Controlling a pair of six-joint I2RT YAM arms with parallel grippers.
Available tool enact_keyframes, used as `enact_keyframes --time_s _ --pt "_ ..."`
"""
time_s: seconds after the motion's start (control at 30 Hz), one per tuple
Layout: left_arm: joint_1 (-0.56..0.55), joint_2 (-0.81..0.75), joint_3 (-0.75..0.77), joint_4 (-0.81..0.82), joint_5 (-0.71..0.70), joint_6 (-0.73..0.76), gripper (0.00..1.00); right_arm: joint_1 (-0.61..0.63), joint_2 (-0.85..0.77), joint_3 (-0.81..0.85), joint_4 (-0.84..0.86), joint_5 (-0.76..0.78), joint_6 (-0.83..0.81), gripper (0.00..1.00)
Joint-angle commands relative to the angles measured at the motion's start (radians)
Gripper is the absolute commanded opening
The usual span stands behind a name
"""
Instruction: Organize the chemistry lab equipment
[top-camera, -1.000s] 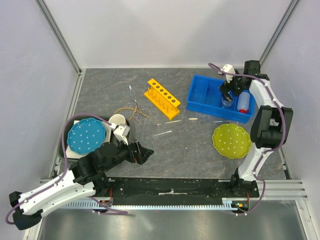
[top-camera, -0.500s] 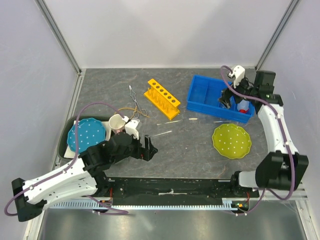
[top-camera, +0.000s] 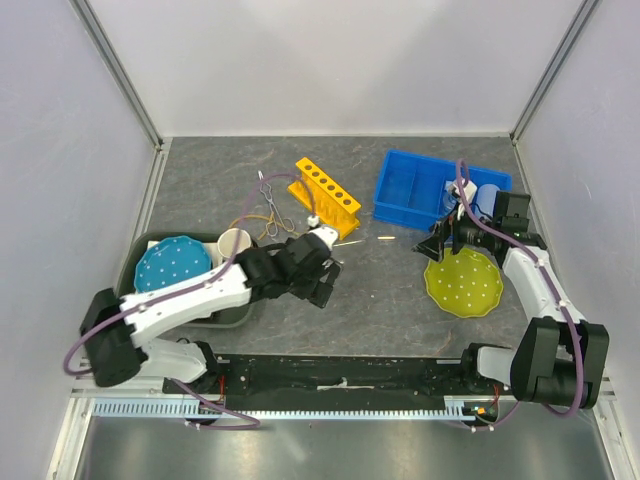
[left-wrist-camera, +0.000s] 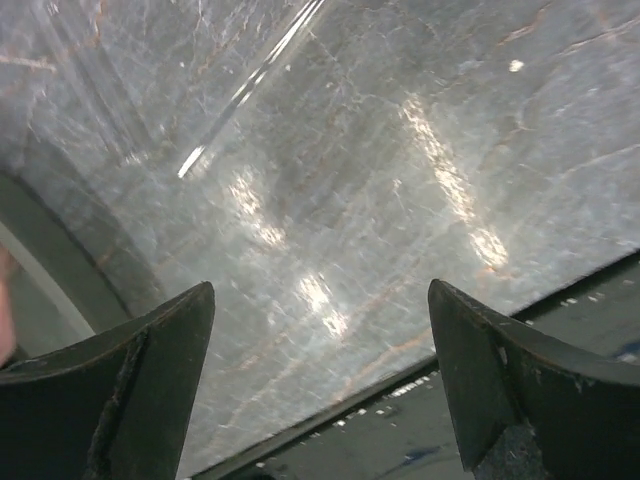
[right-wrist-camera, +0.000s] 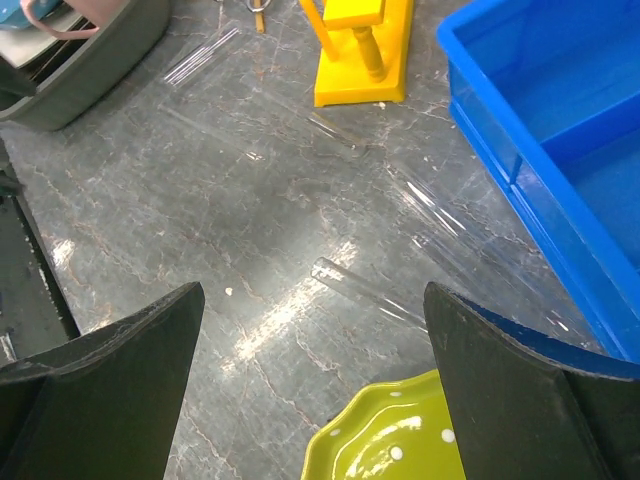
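Left gripper (left-wrist-camera: 320, 295) has swung forward, spread wide, arm stretched over table (top-camera: 390, 300).

1. A yellow rack (top-camera: 323, 197) with a row of holes in its top is seen standing upright on the counter (top-camera: 380, 290), set diagonally left of the blue bin (top-camera: 410, 185).
2. Metal scissor-like tongs (top-camera: 268, 195) are laid flat just left of the rack.
3. A tan rubber loop (top-camera: 248, 221) is laid flat by the tongs' near end.
4. Thin clear rods (right-wrist-camera: 357, 289) are scattered flat on the counter: one by the rack's foot, one along the bin's wall, one just beside the green plate (right-wrist-camera: 400, 450).
5. A white bottle (top-camera: 488, 196) is seen in the bin's right end, partly hidden.
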Motion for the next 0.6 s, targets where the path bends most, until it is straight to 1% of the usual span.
enact_keyframes --time_s 0.0,0.03,0.07,0.1,0.2,0.23,0.37,0.47,0.5,0.57 --pt "-0.004 0.182 0.15 -0.116 -0.081 0.243 0.9 -0.002 -0.05 -0.013 0.067 -0.096 0.015 0.98" --pt "-0.004 0.219 0.194 -0.133 -0.107 0.308 0.88 -0.004 -0.056 -0.017 0.067 -0.095 0.015 0.98" --pt "-0.001 0.288 0.211 -0.144 -0.121 0.335 0.88 -0.01 -0.06 -0.025 0.065 -0.095 0.012 0.98" --pt "-0.001 0.317 0.233 -0.145 -0.128 0.365 0.87 -0.017 -0.073 -0.028 0.067 -0.09 0.007 0.98" --pt "0.027 0.396 0.271 -0.127 -0.087 0.476 0.82 -0.033 -0.08 -0.036 0.075 -0.091 0.007 0.98" --pt "0.047 0.411 0.28 -0.122 -0.048 0.494 0.78 -0.04 -0.08 -0.036 0.075 -0.09 0.007 0.98" --pt "0.104 0.472 0.326 -0.107 0.017 0.544 0.71 -0.054 -0.085 -0.033 0.075 -0.082 0.012 0.98" --pt "0.153 0.48 0.346 -0.076 0.105 0.57 0.66 -0.06 -0.088 -0.034 0.075 -0.084 0.007 0.98" --pt "0.163 0.485 0.349 -0.066 0.128 0.581 0.61 -0.06 -0.088 -0.033 0.076 -0.082 0.007 0.98" --pt "0.194 0.491 0.349 -0.058 0.169 0.589 0.57 -0.06 -0.083 -0.03 0.075 -0.081 0.009 0.98"
